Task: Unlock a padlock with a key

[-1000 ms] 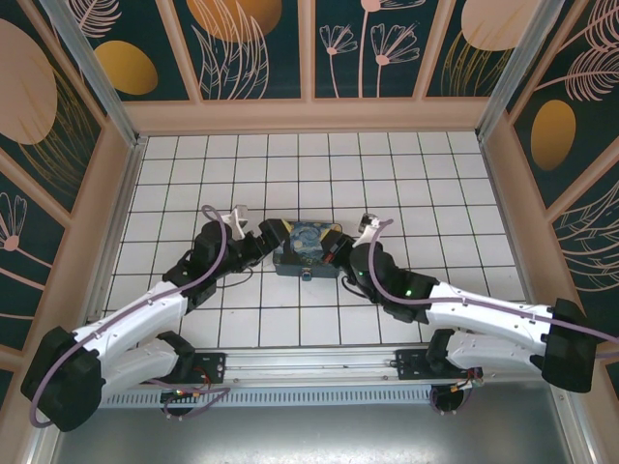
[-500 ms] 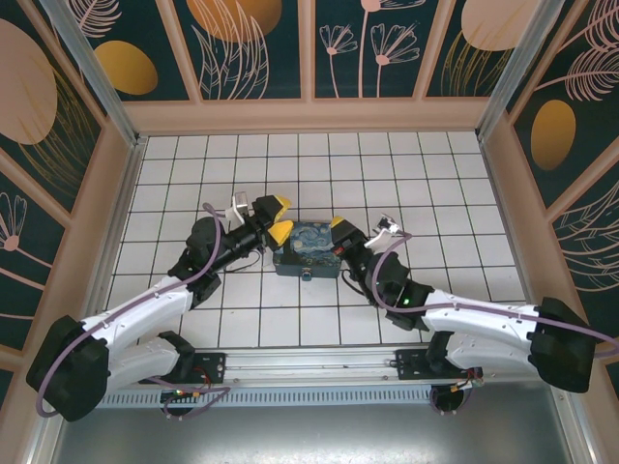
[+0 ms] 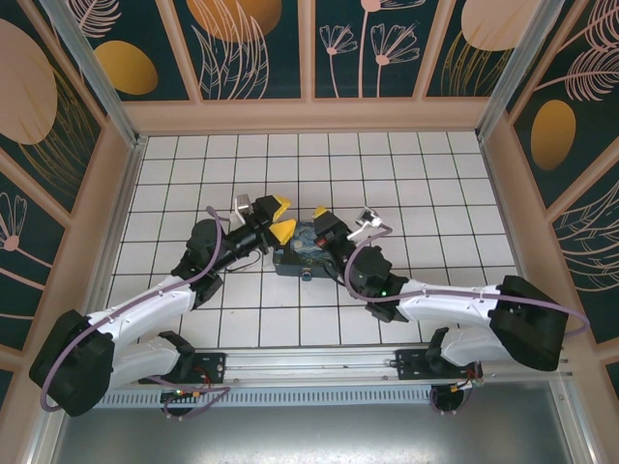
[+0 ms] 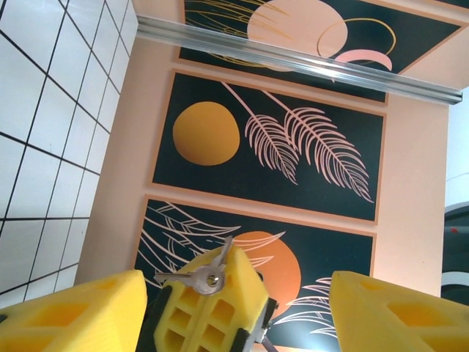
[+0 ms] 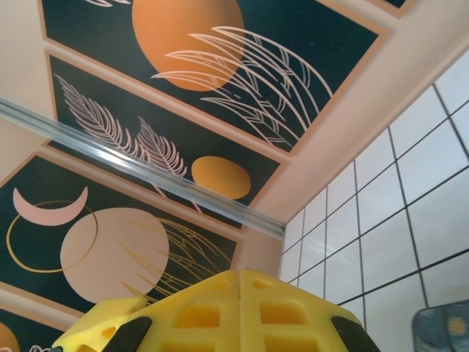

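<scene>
In the top view both arms reach in from the lower corners and meet at mid-frame over the white tiled desk. The left pincer sits just left of centre. Its two yellow fingers stand well apart and hold nothing. The right pincer faces it from just right of centre, over the upper edge of the painted box, with its fingers pressed together.

In the left wrist view the left fingers sit in the lower left and lower right corners. The right pincer's closed yellow tip rises between them at lower centre and touches neither. The key, silvery, is pinched at that tip. Its blade points to the left of the frame, and a second thin metal piece slants up from its head.

In the right wrist view the right fingers lie at bottom centre, closed with only a seam between them. A corner of the box shows in the lower right.

The padlock is a tiny grey thing at the lower edge of the box, at mid-frame in the top view. It touches the box and lies below and between the two pincers, apart from both. It is too small to tell whether its shackle is open or closed.
</scene>
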You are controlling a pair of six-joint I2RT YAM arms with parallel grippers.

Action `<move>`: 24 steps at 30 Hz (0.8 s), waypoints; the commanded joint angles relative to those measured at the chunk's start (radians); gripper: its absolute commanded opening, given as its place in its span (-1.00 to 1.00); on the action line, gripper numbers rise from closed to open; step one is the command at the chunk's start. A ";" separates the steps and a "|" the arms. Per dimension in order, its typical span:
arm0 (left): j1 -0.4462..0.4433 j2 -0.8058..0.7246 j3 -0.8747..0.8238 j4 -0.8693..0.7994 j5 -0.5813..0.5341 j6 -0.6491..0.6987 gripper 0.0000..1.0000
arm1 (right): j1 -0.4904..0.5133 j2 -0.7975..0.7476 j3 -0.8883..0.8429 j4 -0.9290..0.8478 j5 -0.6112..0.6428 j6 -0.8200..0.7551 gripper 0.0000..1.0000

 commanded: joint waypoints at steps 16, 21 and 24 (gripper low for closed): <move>-0.005 -0.002 -0.036 0.125 0.026 -0.076 0.34 | 0.014 0.175 0.125 0.221 -0.111 -0.032 -1.00; -0.005 -0.005 -0.040 0.133 0.015 -0.084 0.25 | 0.019 0.191 0.107 0.246 -0.114 -0.008 -1.00; -0.006 -0.007 -0.045 0.136 0.009 -0.087 0.11 | 0.024 0.185 0.085 0.255 -0.106 -0.002 -1.00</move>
